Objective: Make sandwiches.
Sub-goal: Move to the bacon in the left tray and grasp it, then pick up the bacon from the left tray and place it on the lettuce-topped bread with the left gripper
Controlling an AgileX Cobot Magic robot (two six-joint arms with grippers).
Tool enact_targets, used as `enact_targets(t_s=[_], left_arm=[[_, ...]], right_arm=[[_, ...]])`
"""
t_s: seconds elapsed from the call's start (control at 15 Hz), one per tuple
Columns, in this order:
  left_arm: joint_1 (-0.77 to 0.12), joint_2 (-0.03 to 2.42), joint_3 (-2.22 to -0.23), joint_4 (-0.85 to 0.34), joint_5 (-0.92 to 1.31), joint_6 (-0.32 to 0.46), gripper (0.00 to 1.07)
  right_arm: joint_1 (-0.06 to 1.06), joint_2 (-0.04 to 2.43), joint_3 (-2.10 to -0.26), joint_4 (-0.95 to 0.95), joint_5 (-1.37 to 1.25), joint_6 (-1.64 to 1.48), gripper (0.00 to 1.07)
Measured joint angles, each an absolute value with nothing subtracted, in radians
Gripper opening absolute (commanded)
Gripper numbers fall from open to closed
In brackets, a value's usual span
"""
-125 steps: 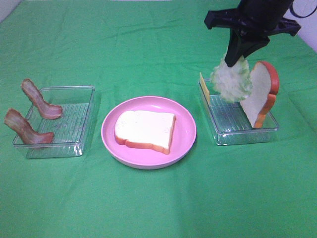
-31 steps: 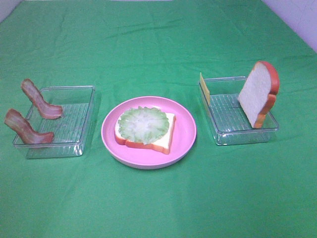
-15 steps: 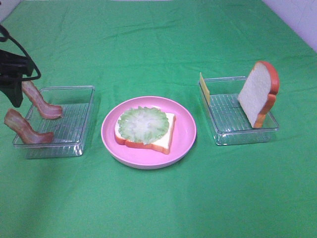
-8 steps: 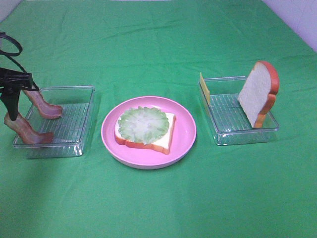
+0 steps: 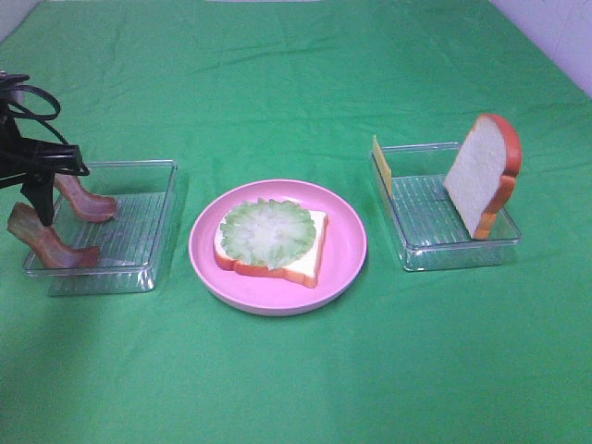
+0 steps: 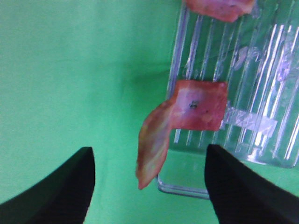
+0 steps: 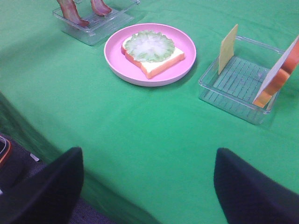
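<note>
Reddish bacon strip at nine o'clock is now sitting between the lowered left hand's parted fingers, awaiting pickup.

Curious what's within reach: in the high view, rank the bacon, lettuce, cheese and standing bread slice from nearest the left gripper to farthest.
From the left gripper:
1. Bacon strips: right beside it, left tray.
2. Lettuce: centre, on the plate.
3. Cheese: right tray, left end.
4. Standing bread slice: same tray, right end.

far bacon strip: cut by picture edge | left fingers: tips out of frame | right fingers: blurred, cropped
</note>
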State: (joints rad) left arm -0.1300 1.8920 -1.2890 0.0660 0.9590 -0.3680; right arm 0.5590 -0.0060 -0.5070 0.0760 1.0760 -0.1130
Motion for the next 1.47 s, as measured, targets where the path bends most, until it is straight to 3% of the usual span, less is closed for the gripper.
enact_targets(t_s=[0.2, 0.27, 0.53, 0.87, 1.07, 1.27, 1.47], left_arm=[[-0.130, 1.914, -1.289, 0.043, 0.931, -0.362, 0.51], [-0.130, 1.927, -1.289, 0.041, 0.931, -0.362, 0.36], [-0.130, 1.931, -1.300, 0.037, 0.931, -0.359, 0.02], [-0.130, 1.931, -1.306, 0.014, 0.931, -0.358, 0.00], [-0.130, 1.923, -1.314, -0.058, 0.930, -0.323, 0.00], [-0.130, 1.868, -1.358, -0.199, 0.915, -0.246, 0.00], [-0.130, 1.845, -1.367, -0.461, 0.848, -0.081, 0.00]], right_arm=[[0.559, -0.006, -0.507, 0.076, 1.076, -0.113, 0.74], [0.559, -0.006, -0.507, 0.076, 1.076, -0.113, 0.74], [0.559, -0.006, -0.507, 0.076, 1.076, -0.113, 0.74], [0.559, -0.006, -0.507, 0.076, 1.076, -0.113, 0.74], [0.559, -0.006, -0.507, 0.076, 1.076, -0.113, 0.74], [0.559, -0.006, -0.507, 0.076, 1.076, -0.113, 0.74], [0.559, -0.006, -0.507, 0.076, 1.076, -0.113, 0.74]])
